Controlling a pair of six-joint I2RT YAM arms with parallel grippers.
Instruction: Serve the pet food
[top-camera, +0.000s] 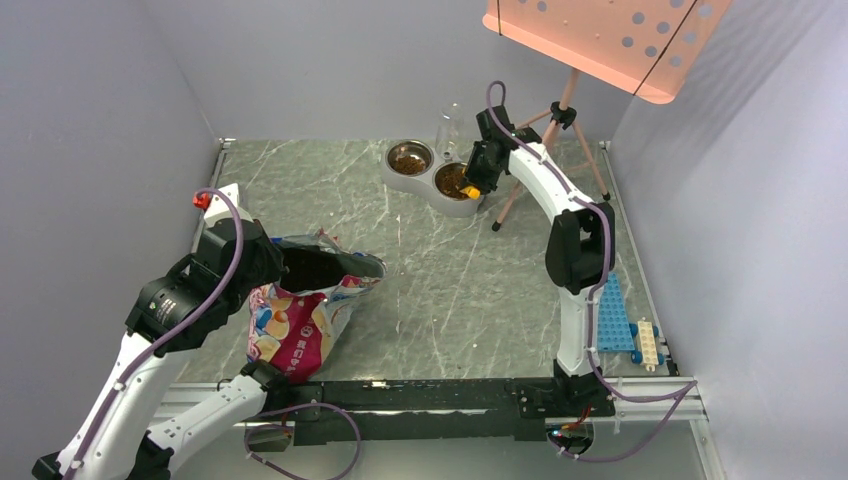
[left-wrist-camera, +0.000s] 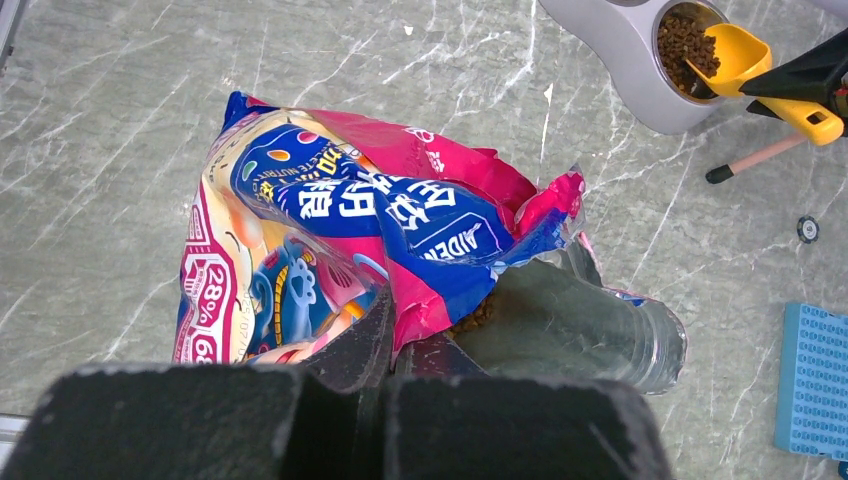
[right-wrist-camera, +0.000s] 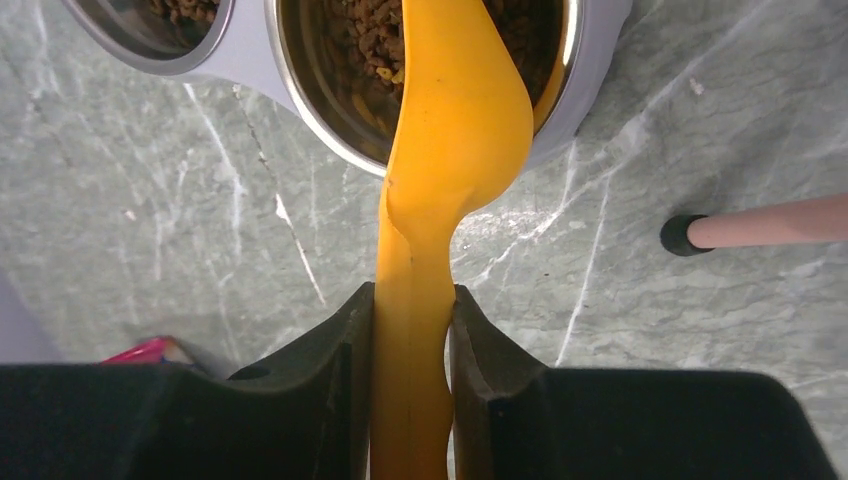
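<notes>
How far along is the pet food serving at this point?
Done: pet food lies in both bowls of the double feeder. In hand: the right gripper clamps the yellow scoop, tipped over the right bowl; the left gripper pinches the open bag. Left: probably withdrawing and putting down the scoop, then releasing the bag. Whether more scoops are needed cannot be told.

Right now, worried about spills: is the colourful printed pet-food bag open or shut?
Open. The pink-and-blue printed plastic bag stands upright, mouth gaping, dark-brown kibble pellets visible inside; the left claw pinches its rim.
</notes>
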